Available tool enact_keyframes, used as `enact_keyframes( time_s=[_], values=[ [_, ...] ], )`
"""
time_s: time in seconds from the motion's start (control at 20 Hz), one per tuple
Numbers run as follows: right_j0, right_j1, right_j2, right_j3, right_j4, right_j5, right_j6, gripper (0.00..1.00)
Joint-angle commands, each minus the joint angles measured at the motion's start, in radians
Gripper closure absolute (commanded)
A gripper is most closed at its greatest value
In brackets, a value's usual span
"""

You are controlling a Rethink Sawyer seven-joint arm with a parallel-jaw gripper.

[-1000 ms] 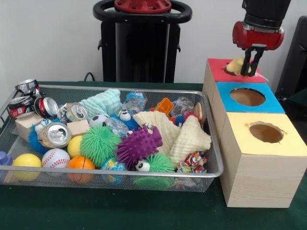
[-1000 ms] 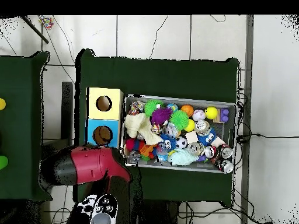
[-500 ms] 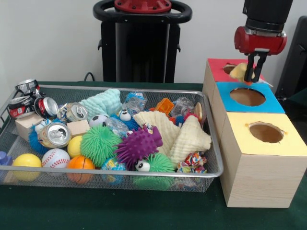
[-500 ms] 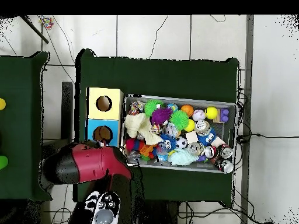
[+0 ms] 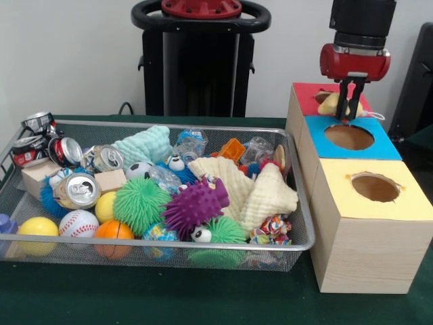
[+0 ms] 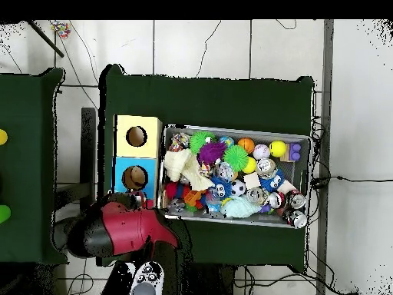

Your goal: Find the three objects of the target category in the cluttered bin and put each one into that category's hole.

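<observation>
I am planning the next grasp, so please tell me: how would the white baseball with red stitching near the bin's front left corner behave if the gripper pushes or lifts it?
The white baseball with red stitching is round, so a push would probably roll it toward the neighbouring orange ball. Its surface looks smooth, so it may slip from narrow fingers. It appears firm, likely keeping its shape.

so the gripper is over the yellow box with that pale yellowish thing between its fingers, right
Not quite. The gripper is over the red box, the farthest of the three from the camera, not the yellow box. The front view shows this. The rest stands: a pale yellowish object sits between its fingers, just in front of that box's hole.
</observation>
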Motion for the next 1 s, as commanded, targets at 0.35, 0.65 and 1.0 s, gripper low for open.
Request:
enact_keyframes(
  time_s=[0.35, 0.65, 1.0],
  values=[
    [-0.014, -0.08, 0.067, 0.209, -0.045, -0.033, 0.13, 1.0],
    [0.096, -0.037, -0.015, 0.195, -0.02, -0.081, 0.187, 1.0],
    [0.217, 0.008, -0.088, 0.183, 0.034, -0.091, 0.242, 1.0]
  ],
)
